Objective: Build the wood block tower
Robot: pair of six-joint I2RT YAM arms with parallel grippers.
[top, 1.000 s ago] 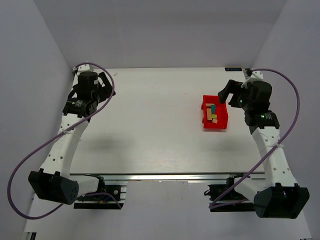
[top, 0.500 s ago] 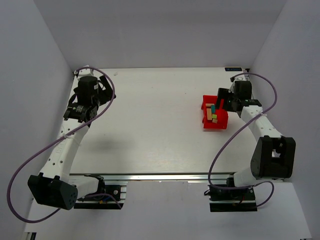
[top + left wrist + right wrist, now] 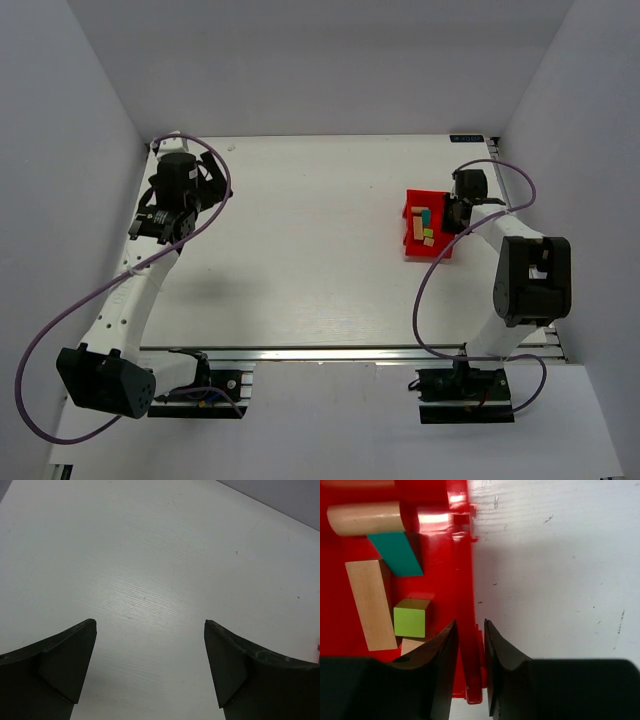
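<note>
1. Your R tool (image 3: 470, 630) is narrow, one jaw on each side of the red bin (image 3: 462, 555) wall. Looks like it pinches it.
2. No tower yet. The blocks (image 3: 395, 555) lie loose in the bin, just beside that tool. The long tan block (image 3: 367, 605) lies along the wall.
3. Your L tool (image 3: 150, 625) is wide, holds nothing, far off over the tabletop (image 3: 150, 555). R arm is nearer.

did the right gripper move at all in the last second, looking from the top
Yes. Judged against the table's far edge, the right gripper has come nearer to the arm bases, onto the red bin's right wall, which its jaws now straddle.
</note>
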